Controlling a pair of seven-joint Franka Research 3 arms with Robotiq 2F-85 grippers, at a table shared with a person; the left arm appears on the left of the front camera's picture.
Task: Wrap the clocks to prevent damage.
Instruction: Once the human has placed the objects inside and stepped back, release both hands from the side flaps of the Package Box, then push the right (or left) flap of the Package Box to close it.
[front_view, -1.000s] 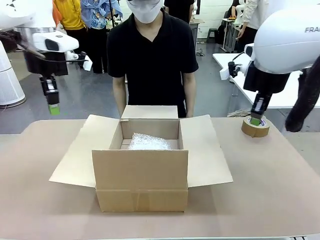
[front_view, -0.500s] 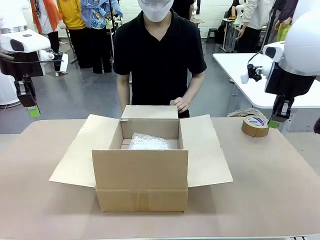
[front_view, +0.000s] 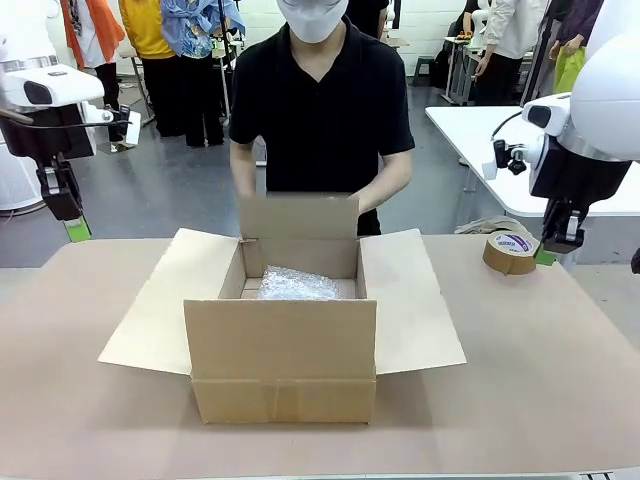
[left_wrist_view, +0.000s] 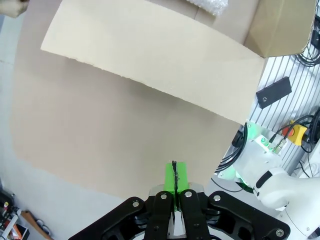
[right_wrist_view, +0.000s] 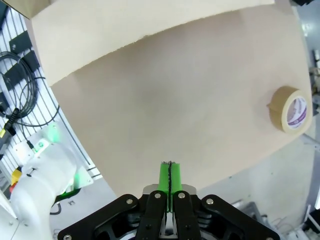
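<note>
Rear flap (front_view: 298, 217) now stands raised by the person (front_view: 320, 110): box-closing seems begun, side flaps (front_view: 160, 300) likely next; left gripper (front_view: 77, 229) and right gripper (front_view: 545, 257) idle, jaws pressed together.

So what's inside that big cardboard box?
A crinkly bubble-wrap bundle lies inside the cardboard box, toward its far wall. The wrap covers whatever it holds, and the box's front wall hides the near floor.
</note>
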